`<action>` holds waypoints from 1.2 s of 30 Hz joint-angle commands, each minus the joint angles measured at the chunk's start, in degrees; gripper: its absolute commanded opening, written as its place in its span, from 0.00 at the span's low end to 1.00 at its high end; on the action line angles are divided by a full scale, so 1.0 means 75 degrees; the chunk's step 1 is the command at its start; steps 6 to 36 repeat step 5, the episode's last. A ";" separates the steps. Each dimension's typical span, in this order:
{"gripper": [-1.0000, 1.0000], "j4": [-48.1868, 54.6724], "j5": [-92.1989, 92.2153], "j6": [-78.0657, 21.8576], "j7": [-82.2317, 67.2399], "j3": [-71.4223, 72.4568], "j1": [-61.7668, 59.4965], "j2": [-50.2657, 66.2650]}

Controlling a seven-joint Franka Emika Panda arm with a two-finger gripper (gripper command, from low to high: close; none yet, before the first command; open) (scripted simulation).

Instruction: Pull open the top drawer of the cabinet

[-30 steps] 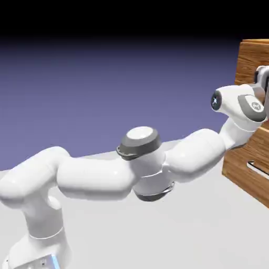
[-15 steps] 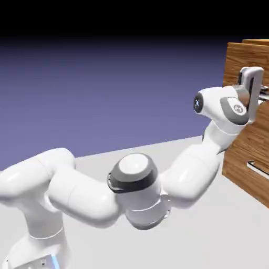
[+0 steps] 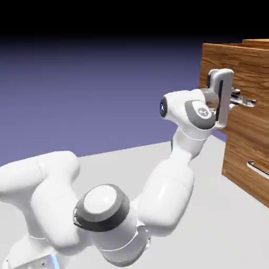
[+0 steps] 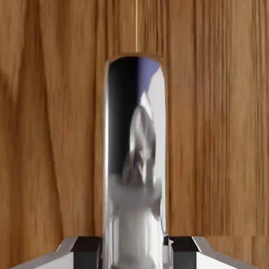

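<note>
Top drawer, pulled out from the cabinet; I see my gripper clamped on its silver handle, fingertips flanking the bar.

Warm brown wood-grain drawer front fills the hand view from edge to edge, its grain running from twelve to six o'clock. A shiny silver bar handle stands down the middle, its rounded end toward twelve o'clock and its length running off the frame at six (its mirror surface carries a blurred pale reflection). The two-finger gripper sits at six o'clock, its small grey fingertips pressed against the handle from the seven and five o'clock sides, with no gap visible between pads and metal.
</note>
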 commanded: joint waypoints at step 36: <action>1.00 -0.0677 0.0141 -0.0158 0.0040 0.0086 -0.0520 0.0082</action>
